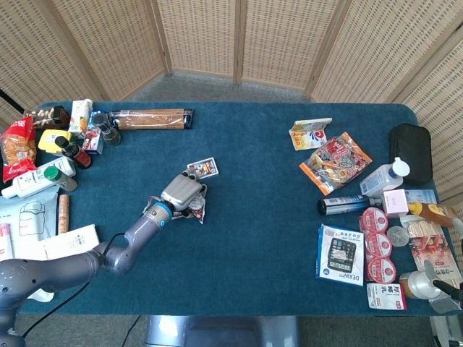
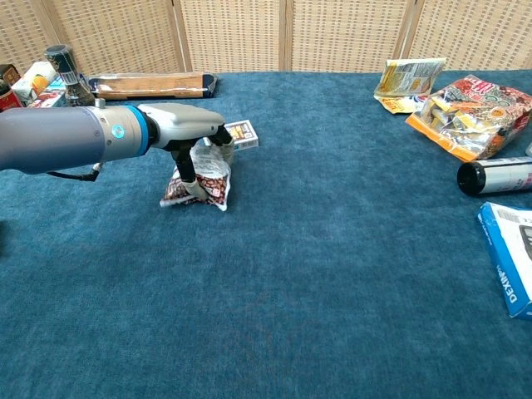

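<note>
Head view: the left hand (image 1: 182, 194) lies over a small crinkled plastic snack packet printed in red and white (image 1: 197, 210), near the middle-left of the blue cloth-covered surface (image 1: 253, 238). Just beyond it lies one small printed card box (image 1: 202, 168), close to the packet. The right hand shows partly at the lower right edge of this view.

Chest view: the left hand (image 2: 184, 133) has its fingers (image 2: 189, 173) curled down around the snack packet (image 2: 204, 179), grasping it from above; the packet is bunched upward, probably from the squeeze, its lower edge on the surface (image 2: 316, 274). One packet, one card box (image 2: 239, 133) behind it. The right hand is absent here.
</note>
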`<state>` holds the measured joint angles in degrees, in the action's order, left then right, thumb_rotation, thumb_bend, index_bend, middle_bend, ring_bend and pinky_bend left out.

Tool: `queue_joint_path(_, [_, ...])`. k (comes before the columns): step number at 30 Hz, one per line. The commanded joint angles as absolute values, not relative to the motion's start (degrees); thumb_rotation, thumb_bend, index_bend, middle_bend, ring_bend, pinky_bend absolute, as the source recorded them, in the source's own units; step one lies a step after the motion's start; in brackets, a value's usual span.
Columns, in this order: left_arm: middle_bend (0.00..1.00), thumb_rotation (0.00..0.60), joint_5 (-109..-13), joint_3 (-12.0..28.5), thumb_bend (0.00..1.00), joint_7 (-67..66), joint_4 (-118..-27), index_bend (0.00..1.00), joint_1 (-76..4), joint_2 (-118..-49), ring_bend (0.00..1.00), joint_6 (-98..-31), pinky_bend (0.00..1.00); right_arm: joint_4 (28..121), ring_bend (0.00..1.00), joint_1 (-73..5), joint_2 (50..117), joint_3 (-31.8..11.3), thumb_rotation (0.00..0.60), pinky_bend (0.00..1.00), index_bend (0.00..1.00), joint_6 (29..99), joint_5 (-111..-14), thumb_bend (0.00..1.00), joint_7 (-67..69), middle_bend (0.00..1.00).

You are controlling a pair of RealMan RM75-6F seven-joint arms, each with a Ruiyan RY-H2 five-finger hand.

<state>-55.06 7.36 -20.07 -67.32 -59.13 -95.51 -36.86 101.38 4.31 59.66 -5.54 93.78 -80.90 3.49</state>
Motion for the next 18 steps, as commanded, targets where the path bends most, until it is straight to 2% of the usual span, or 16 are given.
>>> queue_joint_path(1, [0.88,0.6,-57.22,7.25,0.22,-18.08,-67.91,0.75,-57.88,-94.76,1.0,-38.41,0.3,101.2,0.0,4.19,59.9,-5.65,0.594,0.0,0.0,93.59,-81.01,0.32,3.52,0.0])
queue_joint_path(5, [0.93,0.6,-60.02,7.93,0.2,-15.07,-68.7,0.8,-56.33,-94.1,1.0,-41.45,0.36,101.09,0.0,4.12,59.96,-5.84,0.596,0.0,0.0,93.46,-81.09,0.32,3.63,0.0])
queue_joint_path(12, [0.93,0.6,-62.63,9.68,0.17,-10.75,-73.45,0.79,-54.03,-89.36,1.0,-44.96,0.36,100.95,0.0,3.67,60.14,-6.12,0.595,0.0,0.0,92.6,-81.15,0.32,3.89,0.0])
queue_joint_path(18, [0.93,0.6,-63.25,13.11,0.17,-6.22,-80.46,0.79,-52.09,-83.21,1.0,-48.16,0.36,100.26,0.0,3.18,60.67,-6.29,0.595,0.0,0.0,91.87,-81.38,0.32,4.41,0.0])
